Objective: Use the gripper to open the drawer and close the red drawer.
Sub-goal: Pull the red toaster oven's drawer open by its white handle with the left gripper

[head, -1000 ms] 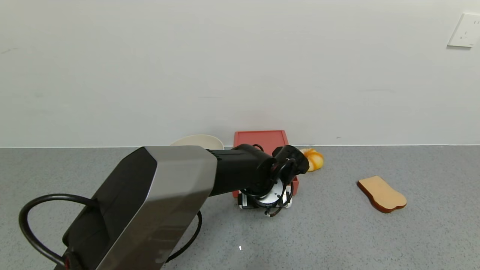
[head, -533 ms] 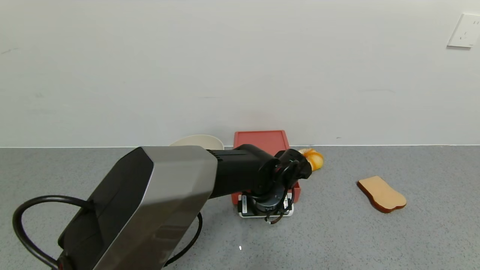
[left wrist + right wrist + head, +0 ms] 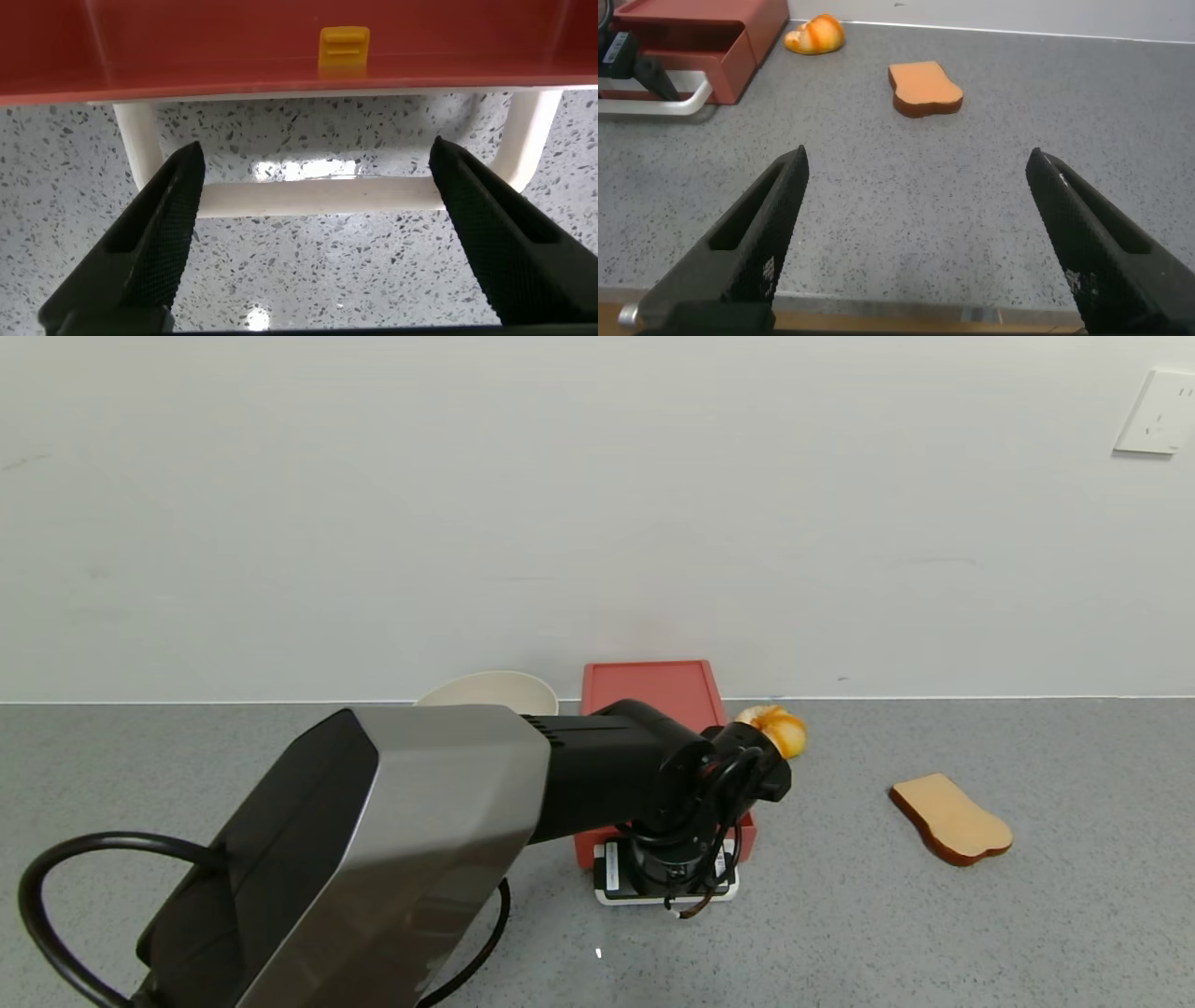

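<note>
Your left gripper at the red drawer's white handle
Fingers spread along the handle bar, not gripping. Drawer sits at 12 o'clock against the wall, tray partly out. Right gripper hangs parked, fingers apart.

From the head, the left arm hides the left gripper, most of the white handle, the drawer front and part of the beige bowl near the bench's far edge. The right gripper is cut off by the wrist picture's lower edge.
</note>
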Controlling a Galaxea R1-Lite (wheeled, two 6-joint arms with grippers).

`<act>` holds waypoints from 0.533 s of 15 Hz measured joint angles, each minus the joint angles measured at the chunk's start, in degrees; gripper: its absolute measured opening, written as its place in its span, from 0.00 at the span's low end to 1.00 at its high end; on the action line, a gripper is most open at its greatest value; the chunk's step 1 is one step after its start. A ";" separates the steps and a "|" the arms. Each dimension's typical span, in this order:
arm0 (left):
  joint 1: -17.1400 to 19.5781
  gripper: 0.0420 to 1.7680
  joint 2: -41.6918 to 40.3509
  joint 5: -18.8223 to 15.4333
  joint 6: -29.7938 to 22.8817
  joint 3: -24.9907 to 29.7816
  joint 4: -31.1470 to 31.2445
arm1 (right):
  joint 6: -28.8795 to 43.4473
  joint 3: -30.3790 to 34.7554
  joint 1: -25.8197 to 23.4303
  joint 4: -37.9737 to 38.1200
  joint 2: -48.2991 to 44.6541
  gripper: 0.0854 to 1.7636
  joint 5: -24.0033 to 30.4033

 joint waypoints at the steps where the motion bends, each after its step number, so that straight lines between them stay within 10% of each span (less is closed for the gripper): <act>1: -0.27 0.97 -0.13 0.00 -0.28 0.26 -0.02 | 0.02 0.00 -0.02 0.00 0.00 0.97 0.00; 8: -1.79 0.97 -1.54 -3.08 -1.43 3.23 0.17 | 0.00 0.00 -0.02 -0.02 0.00 0.97 -0.02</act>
